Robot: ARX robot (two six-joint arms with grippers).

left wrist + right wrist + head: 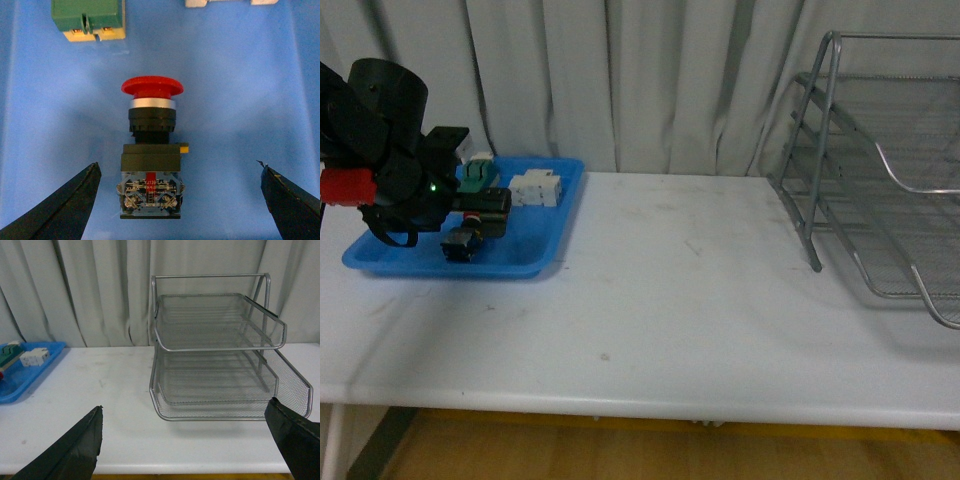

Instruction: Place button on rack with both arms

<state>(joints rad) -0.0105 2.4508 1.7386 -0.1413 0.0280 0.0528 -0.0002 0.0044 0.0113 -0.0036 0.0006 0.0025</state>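
Early going, by the look of it: no grasp, no lift, no handover, no placing yet. Nearest, via L wrist cam: L gripper spread wide, hanging over button, one finger each side, well clear of its body, no contact. Button lying flat on tray floor, red cap toward green block, blocky end toward cam. Left to do, as judged: close on button, lift out, carry across table, prob. pass to R side, set on rack. R gripper likewise spread, holding nothing, facing rack. Rack well apart from tray, at far R of table, no button in any visible tier. Hard to make out: from front cam, button partly masked by L arm, finger gap not readable there; R arm absent from front cam; rack cut by frame edge, tier count unsure; label print on button too small to read; white blocks cropped in L wrist cam.
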